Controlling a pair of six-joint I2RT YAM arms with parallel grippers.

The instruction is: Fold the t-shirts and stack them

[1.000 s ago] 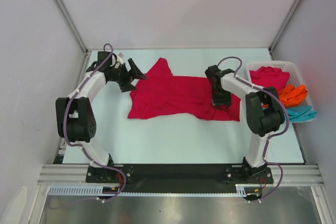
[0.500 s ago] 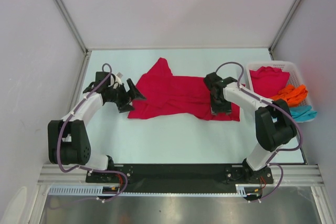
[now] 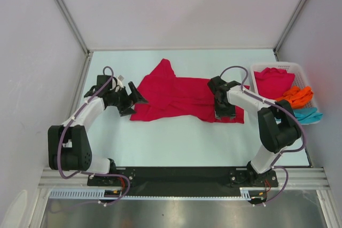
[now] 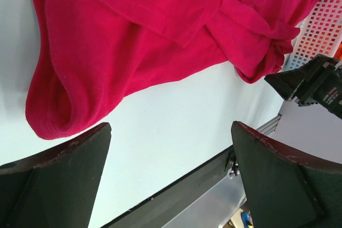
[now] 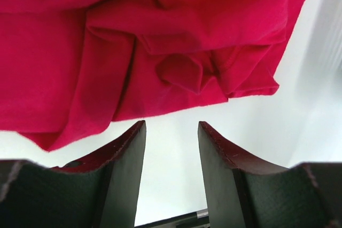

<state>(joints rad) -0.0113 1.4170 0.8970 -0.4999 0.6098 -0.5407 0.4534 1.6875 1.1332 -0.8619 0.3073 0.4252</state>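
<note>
Left gripper (image 3: 134,96): jaws fully apart, nothing clamped. Its wrist view shows bare table (image 4: 176,148) and part of the black and silver base frame in the wide gap, with both fingers (image 4: 59,174) low in the frame and the rolled hem of the crimson t-shirt (image 4: 133,41) just beyond the tips. From the top camera it sits centre-left, tips right at the shirt's left edge; can't tell if they touch cloth. Right gripper (image 3: 225,111): jaws partly apart, a narrower gap than the left, nothing held. Its wrist view has white table showing between the fingers (image 5: 123,169) and a bunched knot of crimson folds just past the tips, in the upper half of the frame. From the top camera it's right of centre, over the lower right end of the shirt; can't tell whether it's contact or clearance. The crimson t-shirt lies on the table mid-frame, stretched left to right between the two grippers. It's wrinkled and loosely doubled over itself, with one pointed flap sticking up toward top centre. Hems are uneven, not a clean fold. The white slatted basket (image 3: 311,81) sits at the right edge of the frame, just beside the shirt's right end. Inside it, a second crimson shirt (image 3: 272,80) is heaped in the upper part, an orange shirt (image 3: 298,97) is in the middle, and a teal shirt (image 3: 308,115) is at the lower end, draped over the rim. The left wrist view also catches the basket's slats in its upper right corner, with the right gripper's black housing below them.
</note>
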